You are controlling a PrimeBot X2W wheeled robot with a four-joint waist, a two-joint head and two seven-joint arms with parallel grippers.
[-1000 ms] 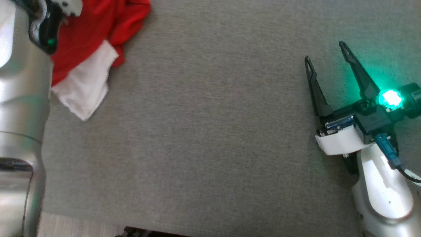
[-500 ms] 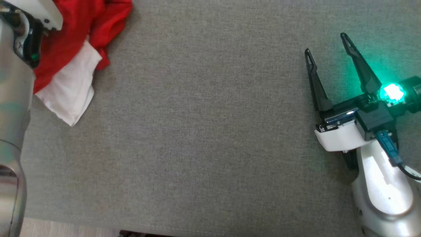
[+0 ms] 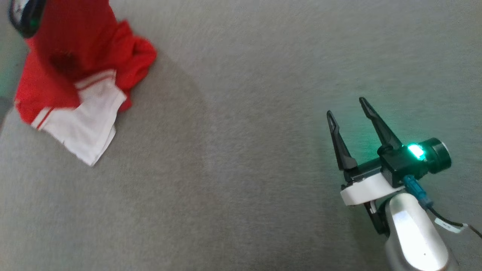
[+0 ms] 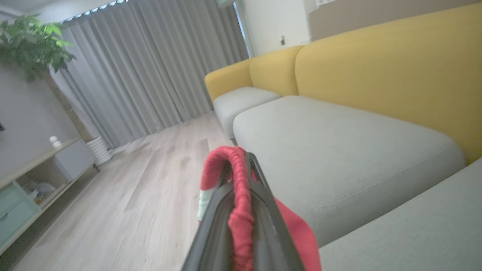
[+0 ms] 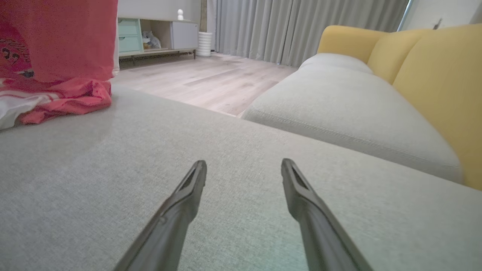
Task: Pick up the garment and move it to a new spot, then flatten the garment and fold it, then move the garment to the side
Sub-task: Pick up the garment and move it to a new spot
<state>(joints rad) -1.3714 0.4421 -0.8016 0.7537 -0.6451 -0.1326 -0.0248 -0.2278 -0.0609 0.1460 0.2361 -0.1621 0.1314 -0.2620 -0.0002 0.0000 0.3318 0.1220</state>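
Note:
The garment (image 3: 71, 71) is a red shirt with white, red-striped sleeves, at the upper left of the head view. Its top is lifted while its lower part rests on the grey cushion (image 3: 241, 150). In the left wrist view my left gripper (image 4: 241, 165) is shut on a red ribbed fold of the garment (image 4: 239, 203), which drapes over the fingers. From the right wrist view the garment (image 5: 56, 56) hangs at the far left, its hem bunched on the cushion. My right gripper (image 3: 348, 107) stands open over bare cushion at the lower right, far from the garment, fingers (image 5: 188, 188) apart with nothing between them.
The grey seat cushion carries a yellow backrest (image 4: 376, 75) behind it, and a second cushion (image 5: 339, 113) lies alongside. Beyond are a wooden floor (image 4: 150, 188), grey curtains (image 4: 143, 75), a low cabinet (image 5: 150, 37) and a potted plant (image 4: 30, 45).
My left gripper has shut on the garment and raised its top, so the red cloth now hangs upward. The head camera has shifted. The right gripper stays open.

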